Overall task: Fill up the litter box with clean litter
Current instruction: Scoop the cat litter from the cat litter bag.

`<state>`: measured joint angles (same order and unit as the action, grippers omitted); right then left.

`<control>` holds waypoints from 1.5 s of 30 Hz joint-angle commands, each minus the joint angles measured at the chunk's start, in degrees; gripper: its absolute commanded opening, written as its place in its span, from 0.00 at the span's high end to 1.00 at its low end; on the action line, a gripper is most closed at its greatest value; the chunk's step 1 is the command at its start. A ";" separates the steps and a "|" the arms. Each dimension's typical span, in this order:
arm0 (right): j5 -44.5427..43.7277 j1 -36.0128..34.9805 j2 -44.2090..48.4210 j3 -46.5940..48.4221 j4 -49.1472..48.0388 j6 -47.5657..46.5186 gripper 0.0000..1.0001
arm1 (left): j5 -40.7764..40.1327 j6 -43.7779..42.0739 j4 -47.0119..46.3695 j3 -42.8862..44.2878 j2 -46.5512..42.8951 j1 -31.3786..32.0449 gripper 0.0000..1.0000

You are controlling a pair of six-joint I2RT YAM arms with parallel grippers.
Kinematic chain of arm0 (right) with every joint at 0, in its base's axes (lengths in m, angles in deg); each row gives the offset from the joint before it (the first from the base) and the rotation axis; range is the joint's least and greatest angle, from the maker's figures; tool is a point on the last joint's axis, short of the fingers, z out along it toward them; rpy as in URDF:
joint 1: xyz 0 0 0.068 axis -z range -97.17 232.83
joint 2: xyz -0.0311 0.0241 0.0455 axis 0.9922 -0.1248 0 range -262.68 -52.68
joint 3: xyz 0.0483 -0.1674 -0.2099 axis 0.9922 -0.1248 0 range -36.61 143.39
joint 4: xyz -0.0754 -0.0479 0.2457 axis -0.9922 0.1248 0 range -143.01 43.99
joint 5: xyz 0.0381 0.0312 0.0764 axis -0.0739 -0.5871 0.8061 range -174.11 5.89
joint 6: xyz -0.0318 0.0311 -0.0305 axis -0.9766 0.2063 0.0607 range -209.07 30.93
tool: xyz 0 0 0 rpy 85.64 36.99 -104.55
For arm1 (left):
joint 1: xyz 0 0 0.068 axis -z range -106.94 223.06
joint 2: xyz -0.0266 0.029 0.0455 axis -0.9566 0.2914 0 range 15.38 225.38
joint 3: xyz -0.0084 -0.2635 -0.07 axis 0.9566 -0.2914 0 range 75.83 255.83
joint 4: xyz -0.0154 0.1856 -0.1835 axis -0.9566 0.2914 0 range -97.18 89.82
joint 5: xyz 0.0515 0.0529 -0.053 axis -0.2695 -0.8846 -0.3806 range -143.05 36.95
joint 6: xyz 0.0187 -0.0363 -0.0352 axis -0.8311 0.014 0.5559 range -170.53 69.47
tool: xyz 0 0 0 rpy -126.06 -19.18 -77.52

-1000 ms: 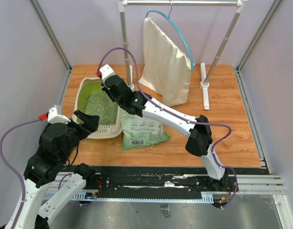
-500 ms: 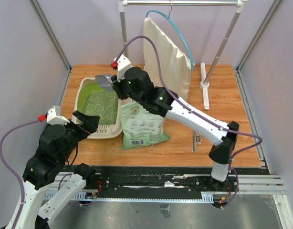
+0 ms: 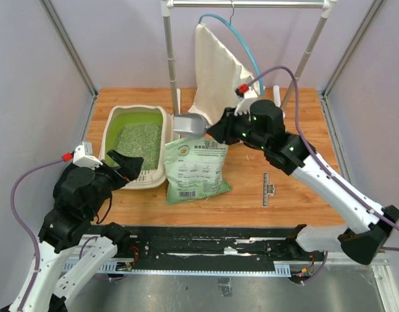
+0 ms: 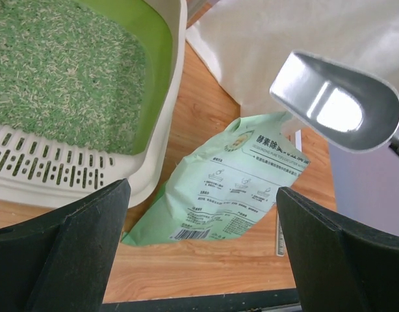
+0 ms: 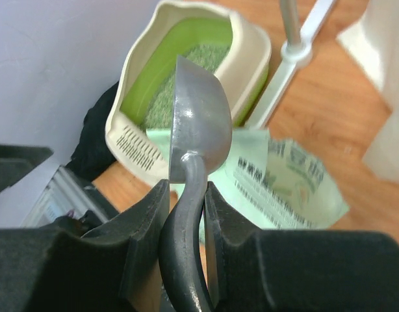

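Note:
The beige litter box (image 3: 110, 130) with lime-green interior sits at the table's back left, holding clean litter (image 3: 138, 140). It also shows in the left wrist view (image 4: 167, 110) with its litter (image 4: 56, 71), and in the right wrist view (image 5: 251, 45). My right gripper (image 3: 216, 133) is shut on the handle of the grey metal scoop (image 3: 190, 123), held above the top of the green bag (image 3: 194, 166); the scoop bowl (image 5: 199, 123) looks empty. My left gripper (image 3: 125, 166) is open and empty, near the box's front right corner (image 4: 203, 195).
A cream cloth bag (image 3: 222, 84) hangs from a rack at the back; the rack's white foot (image 3: 278, 117) lies on the table. A small metal strip (image 3: 267, 188) lies right of the green bag. Grey walls close both sides.
My right arm has swung right from over the litter box, carrying the scoop to above the green bag's top. My left arm has shifted only slightly.

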<state>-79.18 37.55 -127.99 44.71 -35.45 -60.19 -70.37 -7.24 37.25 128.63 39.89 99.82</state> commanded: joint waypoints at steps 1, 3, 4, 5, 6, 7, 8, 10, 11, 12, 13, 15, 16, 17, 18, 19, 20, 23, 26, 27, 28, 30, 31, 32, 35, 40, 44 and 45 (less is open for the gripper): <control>7.69 3.25 11.32 -8.55 -5.26 10.40 0.99 | 3.25 -2.46 -5.93 -2.04 1.33 -0.31 0.00; 7.63 4.75 15.66 -12.06 -4.82 11.04 0.99 | 5.43 -5.17 -9.25 -3.34 1.95 -0.31 0.00; 7.35 5.29 17.81 -12.70 -3.95 11.10 0.99 | 6.24 -6.48 -10.77 -3.92 2.26 -0.31 0.00; 6.28 5.84 20.46 -13.89 -2.84 11.00 0.99 | 6.71 -7.77 -12.11 -4.33 2.66 -0.31 0.00; 5.11 6.14 22.19 -14.71 -1.57 10.65 0.99 | 7.12 -8.76 -13.17 -4.58 3.27 -0.31 0.00; 3.69 6.36 23.95 -15.25 -0.29 10.13 0.99 | 7.86 -9.70 -14.49 -4.75 3.86 -0.31 0.00; 2.07 6.49 25.43 -15.72 1.30 9.73 0.99 | 8.60 -10.42 -15.60 -4.76 4.65 -0.31 0.00; -0.41 6.60 28.00 -16.62 3.82 9.02 0.99 | 10.24 -11.69 -17.65 -4.64 6.41 -0.31 0.00; -1.47 6.63 28.96 -17.02 5.06 8.87 0.99 | 11.10 -12.26 -18.72 -4.50 7.42 -0.31 0.00; -2.37 6.62 29.93 -17.45 6.04 8.75 0.99 | 11.96 -13.04 -19.58 -4.31 8.45 -0.31 0.00; -3.05 6.61 30.70 -17.91 7.24 8.78 0.99 | 13.07 -13.84 -20.22 -3.62 9.89 -0.31 0.00; -3.94 6.70 32.20 -18.58 8.50 8.78 0.99 | 15.31 -16.94 -20.67 -1.83 13.70 -0.31 0.00; -4.33 6.72 32.78 -18.76 9.27 8.82 0.99 | 16.41 -18.68 -20.27 -0.33 16.20 -0.31 0.00; -4.77 6.70 33.35 -18.68 10.13 8.72 0.99 | 17.12 -20.10 -19.54 1.29 18.51 -0.31 0.00; -5.27 6.70 33.84 -18.53 11.08 8.51 0.99 | 17.81 -21.42 -19.02 2.96 21.02 -0.31 0.00; -6.06 6.70 34.43 -18.29 12.15 8.13 0.99 | 18.51 -22.81 -18.76 4.27 23.08 -0.31 0.00; -6.93 6.69 35.10 -18.04 13.35 7.79 0.99 | 18.79 -23.88 -18.88 5.38 25.05 -0.31 0.00; -10.17 6.69 37.51 -17.72 16.69 7.25 0.99 | 19.86 -26.43 -20.90 7.46 29.23 -0.31 0.00; -12.83 6.71 40.10 -18.15 19.12 7.24 0.99 | 22.04 -30.25 -20.63 10.71 34.72 -0.31 0.00; -13.38 6.70 40.97 -18.13 19.83 7.25 0.99 | 22.45 -31.31 -19.21 12.51 37.01 -0.31 0.00; -13.83 6.69 41.43 -18.08 20.65 7.20 0.99 | 22.28 -32.02 -17.55 14.47 39.14 -0.29 0.00; -14.33 6.69 42.04 -18.01 21.87 7.09 0.99 | 22.90 -33.62 -16.30 16.72 42.24 -0.31 0.00; -14.45 6.69 42.27 -17.97 22.38 7.14 0.99 | 24.38 -34.53 -16.53 17.26 43.38 -0.31 0.00; -14.55 6.69 42.53 -17.96 22.71 7.19 0.99 | 26.31 -35.34 -16.62 17.71 44.35 -0.31 0.00; -15.09 6.70 43.00 -18.07 23.12 7.45 0.99 | 31.04 -36.32 -15.68 19.47 47.54 -0.31 0.00; -15.05 6.70 42.99 -17.31 23.92 7.48 0.99 | 33.59 -37.73 -13.85 20.82 50.78 -0.31 0.03; -14.70 6.69 43.21 -17.56 24.31 7.76 0.99 | 35.12 -38.96 -12.47 22.37 53.15 -0.31 0.06; -14.69 6.71 43.34 -17.67 24.36 7.89 0.99 | 35.00 -39.31 -11.91 23.08 53.96 -0.31 0.07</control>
<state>-92.88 43.10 -85.47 26.44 -10.40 -52.49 -38.44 -43.90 23.28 148.04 91.85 99.80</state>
